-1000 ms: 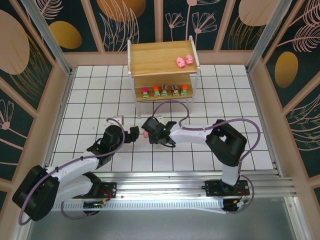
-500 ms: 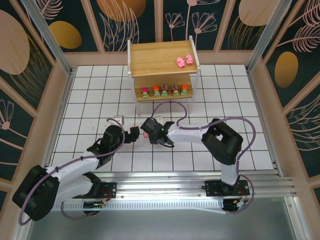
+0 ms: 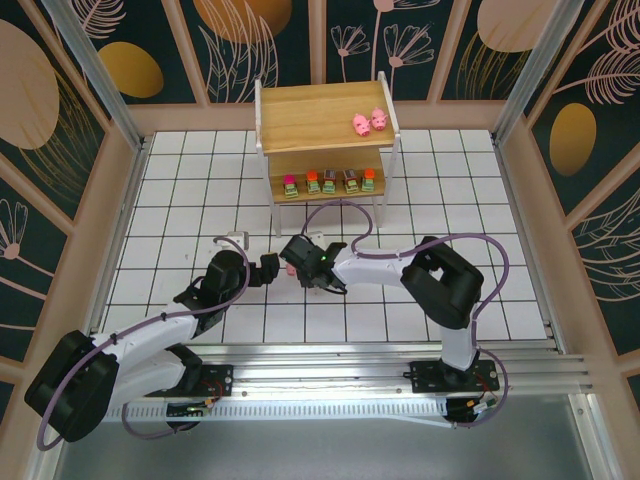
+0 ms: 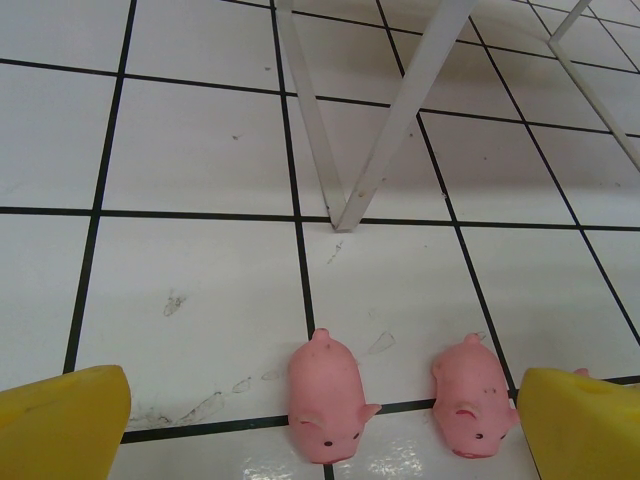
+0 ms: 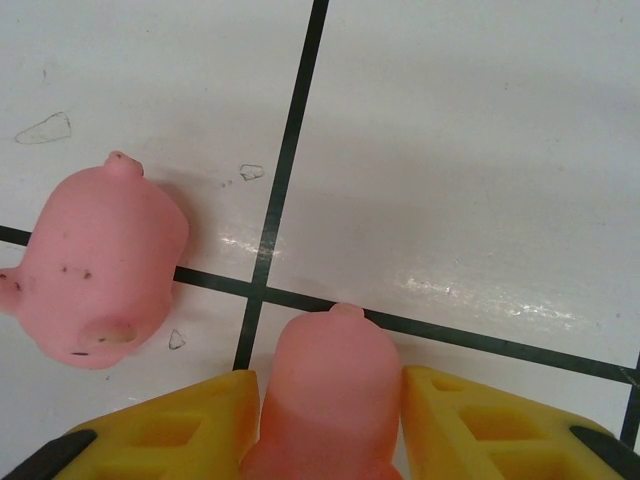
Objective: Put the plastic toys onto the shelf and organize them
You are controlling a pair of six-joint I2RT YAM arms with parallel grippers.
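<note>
The right gripper [image 5: 330, 388] is clamped on a pink pig [image 5: 328, 375]. In the right wrist view both yellow fingers [image 5: 180, 430] press against the flanks of the toy, whose body points toward 12 o'clock across a black grid line. A second pig [image 5: 95, 270] lies on the white tiled table [image 5: 450, 150] at 10 o'clock from the held one, near it but apart. The left gripper [image 4: 325, 380] is spread wide and holds nothing. In the left wrist view its yellow fingertips [image 4: 60, 425] sit at the 7 and 5 o'clock corners, and two toys lie on the tiles between them. The left-hand pig [image 4: 328, 400] is near the middle. The right-hand pig [image 4: 470, 408] is just beside the 5 o'clock finger; contact cannot be confirmed. The white shelf legs [image 4: 385, 130] meet the tiles at 12 o'clock from these toys. In the top view the two grippers face each other near the table centre, and the shelf [image 3: 300, 120] stands at 12 o'clock from them against the far edge. Its top board carries two pigs [image 3: 361, 124] at the 3 o'clock end. Its lower board carries a row of five blocky pieces [image 3: 329, 182].
</note>
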